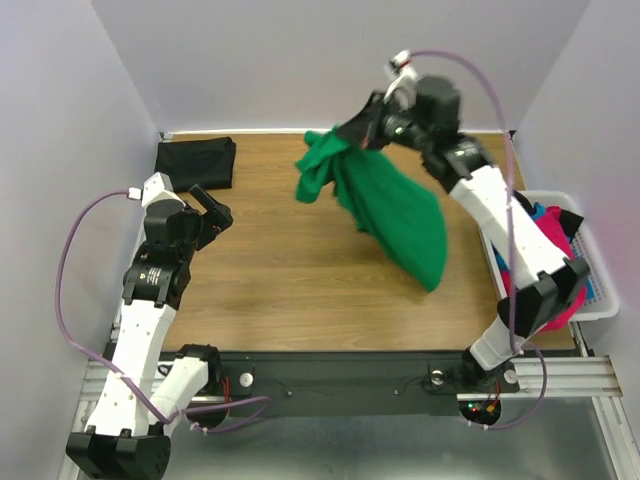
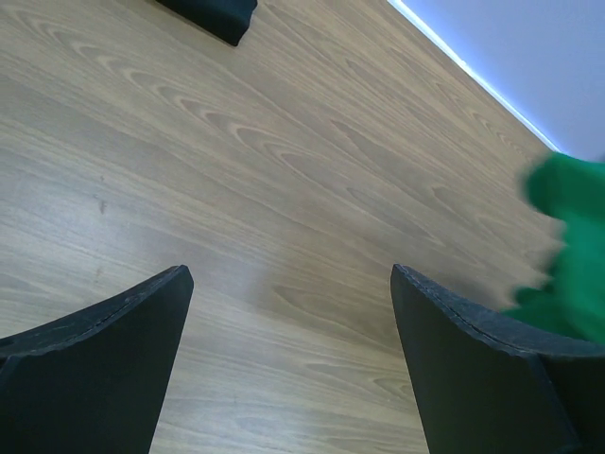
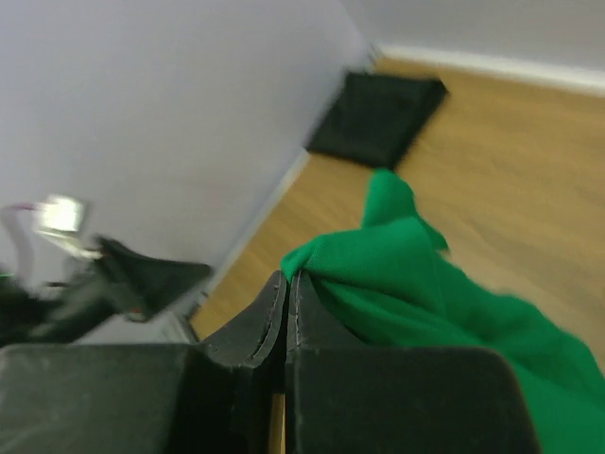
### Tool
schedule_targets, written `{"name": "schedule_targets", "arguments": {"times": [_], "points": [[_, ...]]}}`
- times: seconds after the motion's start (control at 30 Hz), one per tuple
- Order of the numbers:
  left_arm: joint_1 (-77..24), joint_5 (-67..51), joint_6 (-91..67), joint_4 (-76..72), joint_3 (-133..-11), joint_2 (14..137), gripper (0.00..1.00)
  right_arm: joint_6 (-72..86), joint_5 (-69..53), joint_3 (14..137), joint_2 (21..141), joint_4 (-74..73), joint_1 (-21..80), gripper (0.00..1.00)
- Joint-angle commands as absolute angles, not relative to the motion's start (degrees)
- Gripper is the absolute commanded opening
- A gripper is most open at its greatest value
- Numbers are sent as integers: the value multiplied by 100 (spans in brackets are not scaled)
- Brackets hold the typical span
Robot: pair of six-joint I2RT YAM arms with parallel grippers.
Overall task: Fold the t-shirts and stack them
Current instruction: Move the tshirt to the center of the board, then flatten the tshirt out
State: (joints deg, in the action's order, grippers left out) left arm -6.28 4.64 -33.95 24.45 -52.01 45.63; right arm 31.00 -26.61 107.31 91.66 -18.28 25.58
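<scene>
As we look down from the top camera, the right gripper (image 1: pixel 358 128) is clenched on a bunched end of the green t-shirt (image 1: pixel 395 215), raised over the far middle of the desk (image 1: pixel 270 290). The long axis of the green t-shirt runs diagonally from that pinched far end toward the near right. Its wide free end hangs toward the near side of the desk, short of the white basket (image 1: pixel 603 300) on the desk's right edge. We cannot tell whether that end touches the wood. A folded black t-shirt (image 1: pixel 196 160) lies in the far left corner, well apart. The left gripper (image 1: pixel 212 212) hovers released near the left edge, with bare wood between it and the green cloth.

From the left wrist, we see both fingers (image 2: pixel 95 350) spread wide over bare wood. The green t-shirt (image 2: pixel 572 246) is blurred at the right edge, and a corner of the black t-shirt (image 2: pixel 213 14) shows at the top.

From the right wrist, the fingers press together on a fold of the green t-shirt (image 3: pixel 425 274), which trails toward the lower right. The black t-shirt (image 3: pixel 378 113) lies beyond, by the wall.
</scene>
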Motion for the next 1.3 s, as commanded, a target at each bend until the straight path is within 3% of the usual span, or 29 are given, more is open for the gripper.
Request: {"name": "schedule_targets", "arguments": {"times": [0.0, 0.1, 0.3, 0.37, 0.4, 0.43, 0.47, 0.57, 0.67, 0.8, 1.03, 1.27], "points": [[-615, 781, -3436, 2399, -5282, 4430, 98, 2496, -1784, 10390, 8983, -1846, 2988, 0], [-615, 940, -3489, 2443, -5212, 4421, 98, 2487, -1715, 9513, 8607, -1828, 3023, 0], [-615, 897, -3568, 2383, -5010, 4535, 98, 3110, 385, 6332, 7218, -1854, 3023, 3], [-615, 713, -3551, 2294, -4843, 4588, 98, 3242, 834, 5236, 6769, -1872, 3023, 25], [-615, 520, -3594, 2190, -4695, 4649, 98, 3374, 983, 4951, 6628, -1881, 3015, 63], [-615, 345, -3647, 2101, -4598, 4693, 98, 3410, 1002, 4766, 6601, -1907, 3015, 88], [-633, 125, -3665, 1970, -4466, 4719, 98, 3436, 1011, 4564, 6583, -1959, 3023, 98], [-764, -614, -3735, 1390, -3895, 4886, 96, 3603, 1300, 4518, 6417, -2451, 3015, 100], [-1264, -484, -3963, 1161, -3552, 5115, 95, 3910, 1494, 4430, 5934, -2803, 3015, 100], [-2046, -317, -4236, 670, -3287, 5588, 92, 3859, 827, 4377, 5687, -3031, 3032, 100], [-3321, -458, -4526, -167, -3444, 6643, 71, 4113, 1460, 3938, 5502, -3322, 3032, 100], [-3902, -185, -4509, -237, -4130, 7839, 62, 4201, 1459, 3850, 5441, -3331, 3032, 100]]}}
